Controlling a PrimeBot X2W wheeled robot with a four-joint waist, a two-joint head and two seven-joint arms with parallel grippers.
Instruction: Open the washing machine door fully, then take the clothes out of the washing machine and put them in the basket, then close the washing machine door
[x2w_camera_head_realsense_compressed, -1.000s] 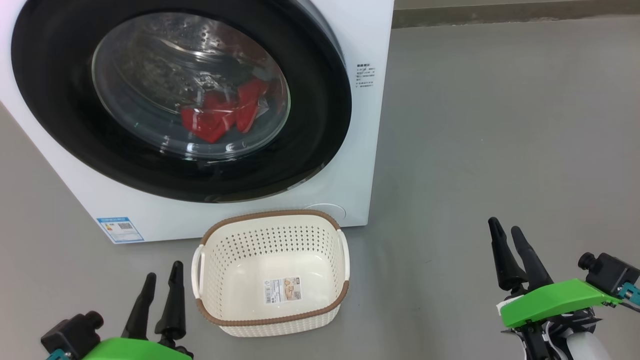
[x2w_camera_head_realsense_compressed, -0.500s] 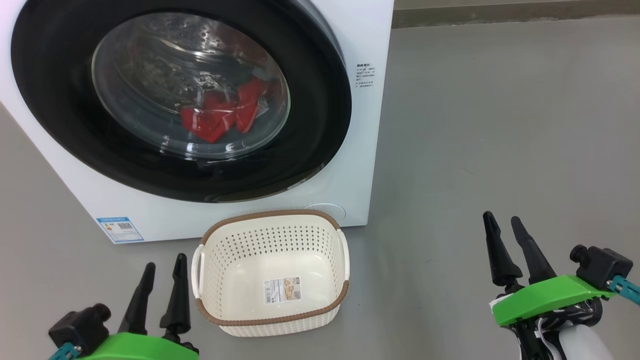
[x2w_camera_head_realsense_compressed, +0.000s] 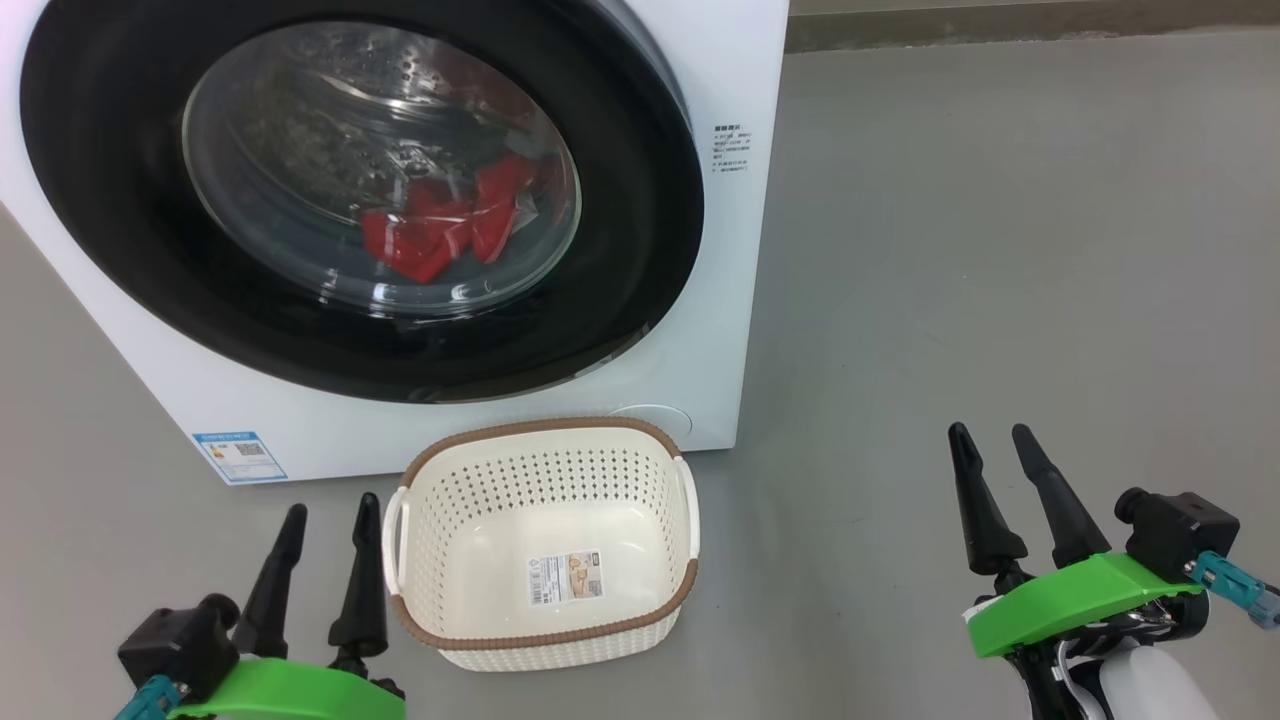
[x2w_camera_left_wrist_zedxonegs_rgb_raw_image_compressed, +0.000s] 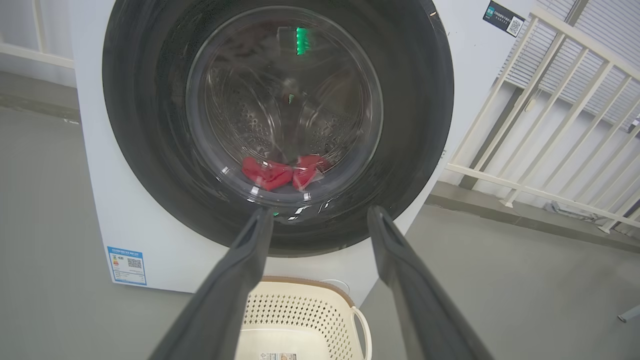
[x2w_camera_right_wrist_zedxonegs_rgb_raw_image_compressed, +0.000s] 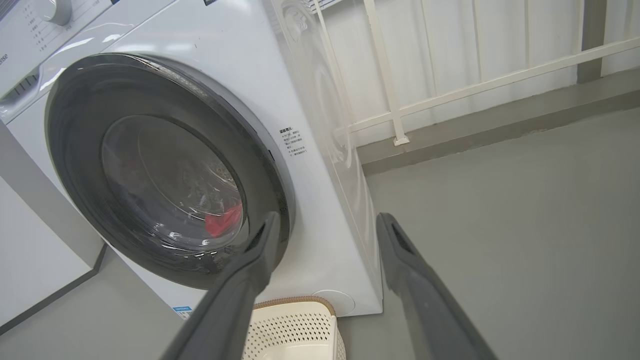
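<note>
The white washing machine (x2w_camera_head_realsense_compressed: 700, 300) stands on the floor with its round black-rimmed door (x2w_camera_head_realsense_compressed: 620, 250) shut. Through the glass, red clothes (x2w_camera_head_realsense_compressed: 440, 235) lie low in the steel drum; they also appear in the left wrist view (x2w_camera_left_wrist_zedxonegs_rgb_raw_image_compressed: 280, 172) and right wrist view (x2w_camera_right_wrist_zedxonegs_rgb_raw_image_compressed: 225, 222). The cream basket (x2w_camera_head_realsense_compressed: 545, 540) with brown rim sits on the floor just in front of the machine, holding just a paper label. My left gripper (x2w_camera_head_realsense_compressed: 332, 508) stands open at the basket's left side. My right gripper (x2w_camera_head_realsense_compressed: 990, 435) is open over bare floor, well right of the basket.
Grey floor (x2w_camera_head_realsense_compressed: 1000, 250) stretches to the right of the machine. A white railing (x2w_camera_left_wrist_zedxonegs_rgb_raw_image_compressed: 550, 125) runs behind and beside the machine along a raised kerb. A blue sticker (x2w_camera_head_realsense_compressed: 238, 455) marks the machine's lower left front.
Both grippers have turned a little, barely shifting from their places. Door, clothes and basket have not moved.
</note>
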